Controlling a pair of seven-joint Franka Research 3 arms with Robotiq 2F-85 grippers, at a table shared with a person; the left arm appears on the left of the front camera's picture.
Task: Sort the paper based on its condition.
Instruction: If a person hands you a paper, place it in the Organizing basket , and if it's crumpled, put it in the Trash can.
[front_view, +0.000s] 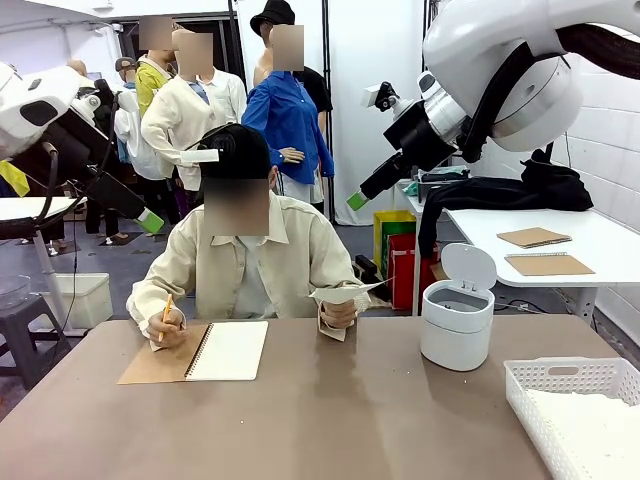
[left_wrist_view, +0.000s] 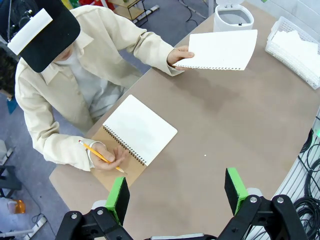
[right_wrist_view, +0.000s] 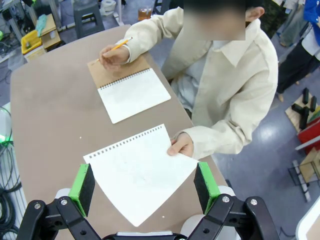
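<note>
Front low — wrists overhead, shared table (front_view: 350, 420)

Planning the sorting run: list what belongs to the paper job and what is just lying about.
Job in hand:
held-out loose sheet
sheets lying in the lattice tray
probably the open-lid white bin

Just lying about:
spiral notebook
pencil

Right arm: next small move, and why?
Probably ease the right tool down toward the sheet and close on its free edge. The person's hand holds the sheet out above the table by one edge. In the right wrist view it lies framed by the open tool, and nothing is gripped yet.
</note>
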